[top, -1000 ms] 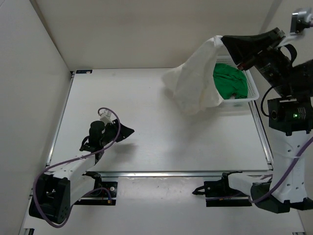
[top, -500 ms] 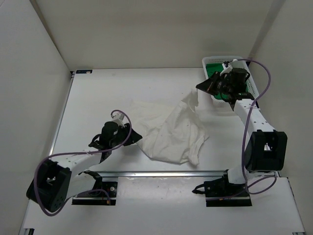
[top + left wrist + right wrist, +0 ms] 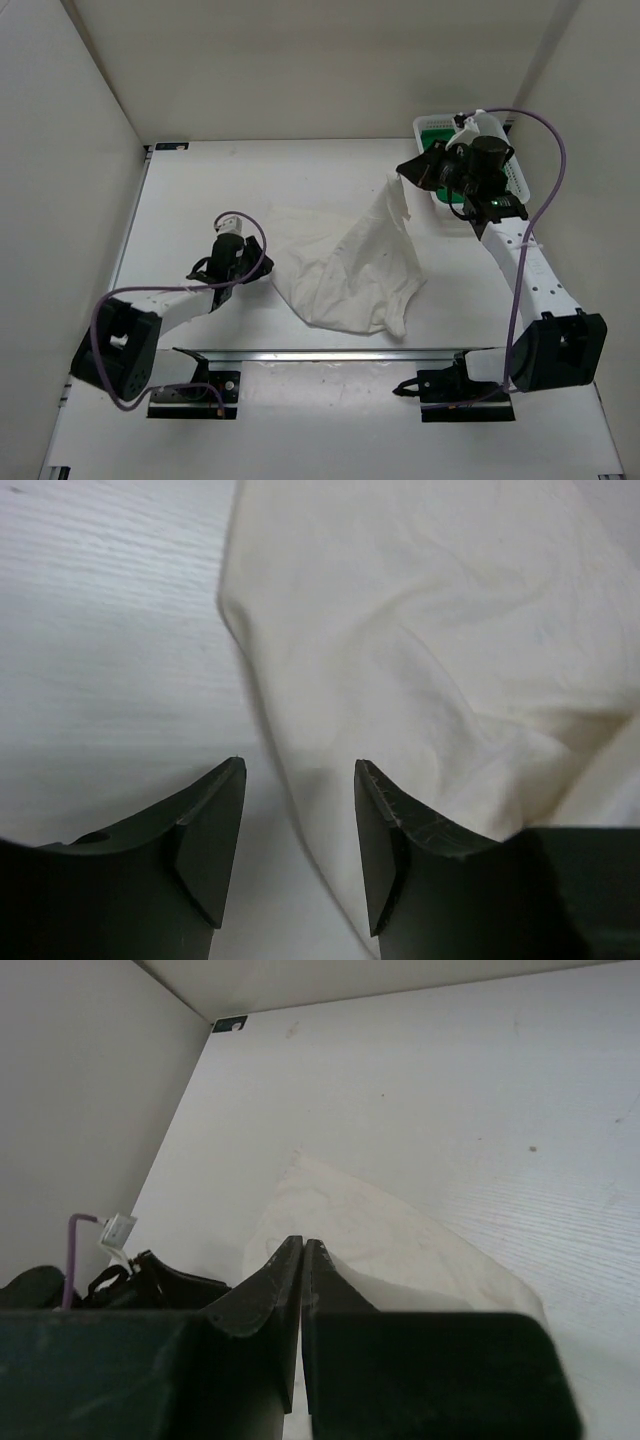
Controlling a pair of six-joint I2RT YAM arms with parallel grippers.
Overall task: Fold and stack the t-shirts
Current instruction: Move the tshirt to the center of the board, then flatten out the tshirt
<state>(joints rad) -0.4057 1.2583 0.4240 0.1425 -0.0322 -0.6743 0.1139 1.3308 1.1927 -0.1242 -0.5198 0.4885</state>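
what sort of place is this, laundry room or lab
Probably a robot lab test cell: a left arm and a right arm bolted along a white table, plain walls boxing it in, and a white t-shirt and a mesh basket as props.

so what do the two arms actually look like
The left arm and right arm have white shells with black joints. A purple cable loops along each. The left gripper and right gripper have dark, tapering wedge fingers.
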